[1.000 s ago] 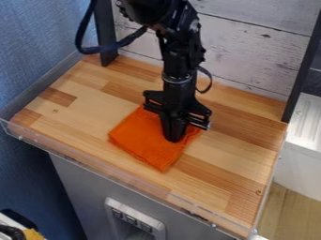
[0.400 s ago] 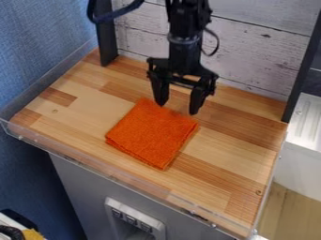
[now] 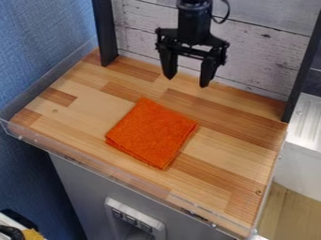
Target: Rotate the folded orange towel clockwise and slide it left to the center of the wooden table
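Whitewashed boards (image 3: 251,51) back a wooden counter (image 3: 232,164) where 1 folded orange cloth (image 3: 152,133) lies flat near the center of the frame. Above and apart from it, at top center, hangs a black gripper (image 3: 186,80), its 2 jaws spread and holding nothing.

In front of you, the orange cloth (image 3: 151,133) lies flat on the wooden tabletop (image 3: 232,161), near its middle. You can see it folded into a compact, roughly square pad, its layers stacked along the edges nearest the camera. It sits roughly square to the tabletop, one side facing toward the back boards, the opposite one toward the front edge. You'll notice its fuzzy, textured surface.
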Available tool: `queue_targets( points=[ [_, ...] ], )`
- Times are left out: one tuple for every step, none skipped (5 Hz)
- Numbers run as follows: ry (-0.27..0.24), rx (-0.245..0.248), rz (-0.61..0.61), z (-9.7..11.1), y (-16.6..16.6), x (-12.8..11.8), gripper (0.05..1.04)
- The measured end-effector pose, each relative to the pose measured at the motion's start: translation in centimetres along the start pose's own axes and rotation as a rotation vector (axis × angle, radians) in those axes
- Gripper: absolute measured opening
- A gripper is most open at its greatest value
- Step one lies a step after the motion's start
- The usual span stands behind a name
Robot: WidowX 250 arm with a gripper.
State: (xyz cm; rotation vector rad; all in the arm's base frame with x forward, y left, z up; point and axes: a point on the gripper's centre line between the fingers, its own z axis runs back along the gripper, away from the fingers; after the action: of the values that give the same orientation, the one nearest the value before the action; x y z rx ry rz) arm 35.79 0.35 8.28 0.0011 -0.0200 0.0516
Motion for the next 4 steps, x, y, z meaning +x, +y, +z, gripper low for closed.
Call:
queue_targets(
  points=[
    [0.0, -0.01, -0.007, 0.56, -0.2, 1.05, 0.997],
    [0.005, -0.014, -0.026, 1.09, -0.3, 1.61, 0.999],
    [0.013, -0.014, -0.03, 1.26, -0.3, 1.7, 0.999],
    [0.031, -0.01, -0.05, 1.04, -0.22, 1.5, 0.999]
  ],
)
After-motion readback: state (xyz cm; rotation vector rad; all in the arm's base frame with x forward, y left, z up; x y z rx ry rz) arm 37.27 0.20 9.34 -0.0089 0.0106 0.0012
